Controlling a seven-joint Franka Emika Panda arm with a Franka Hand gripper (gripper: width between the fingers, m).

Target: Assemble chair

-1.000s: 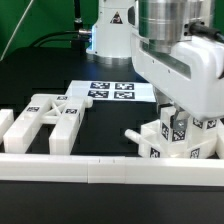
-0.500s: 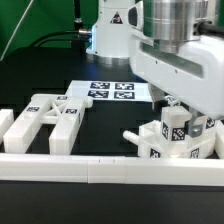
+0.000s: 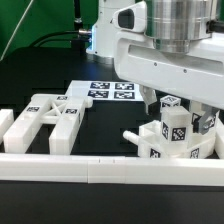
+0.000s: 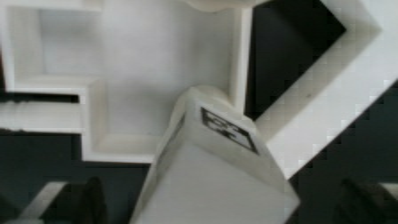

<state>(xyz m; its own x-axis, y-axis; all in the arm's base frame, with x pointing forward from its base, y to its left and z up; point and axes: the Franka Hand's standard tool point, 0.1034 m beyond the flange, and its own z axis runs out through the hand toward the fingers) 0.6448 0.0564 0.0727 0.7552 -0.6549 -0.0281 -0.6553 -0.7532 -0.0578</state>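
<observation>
In the wrist view a white chair leg (image 4: pixel 217 150) with a black-and-white tag runs between my gripper's (image 4: pixel 217 208) two dark fingers (image 4: pixel 71 200). The jaws stand apart, with a dark gap on each side of the leg. Beyond it lies a white chair part with openings (image 4: pixel 107 70). In the exterior view the leg (image 3: pixel 172 118) stands upright on the blocky tagged seat (image 3: pixel 160 145) at the exterior view's right. The arm's wrist housing (image 3: pixel 175 55) sits right above it with the fingers showing on either side. A ladder-like frame (image 3: pixel 48 118) lies at the exterior view's left.
The marker board (image 3: pixel 112 90) lies flat on the black table behind the parts. A long plain white border bar (image 3: pixel 100 166) runs along the front edge. The robot's base (image 3: pixel 108 30) stands at the back.
The wrist housing has turned, so more of the upright leg's top shows. The seat and ladder frame have not moved.
</observation>
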